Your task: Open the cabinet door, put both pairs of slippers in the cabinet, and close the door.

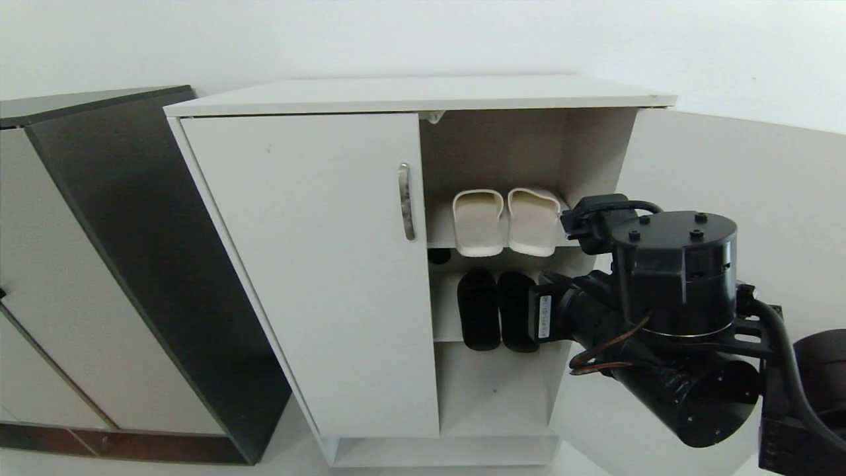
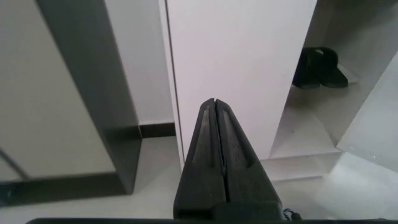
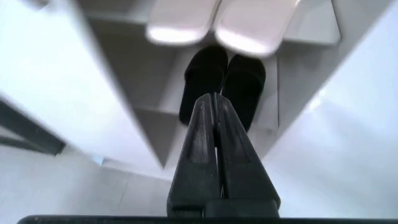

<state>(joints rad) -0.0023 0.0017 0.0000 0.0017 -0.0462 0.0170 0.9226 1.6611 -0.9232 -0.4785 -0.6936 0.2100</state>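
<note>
The white cabinet point(image 1: 416, 92) has its left door point(image 1: 310, 264) closed and its right half open. A pair of white slippers point(image 1: 505, 221) point(image 3: 224, 22) lies on the upper shelf. Below them, a pair of black slippers point(image 1: 497, 309) point(image 3: 224, 84) point(image 2: 320, 67) rests on the middle shelf. My right arm point(image 1: 667, 284) hangs in front of the open half. Its gripper point(image 3: 216, 98) is shut and empty, pointing at the black slippers a short way out from them. My left gripper point(image 2: 214, 102) is shut and empty, low in front of the closed door.
A metal handle point(image 1: 406, 201) sits on the closed door's inner edge. The open right door point(image 3: 354, 130) point(image 2: 373, 130) stands out beside my right arm. A dark-sided cabinet point(image 1: 132, 264) stands close on the left. The bottom shelf point(image 1: 492, 390) holds nothing.
</note>
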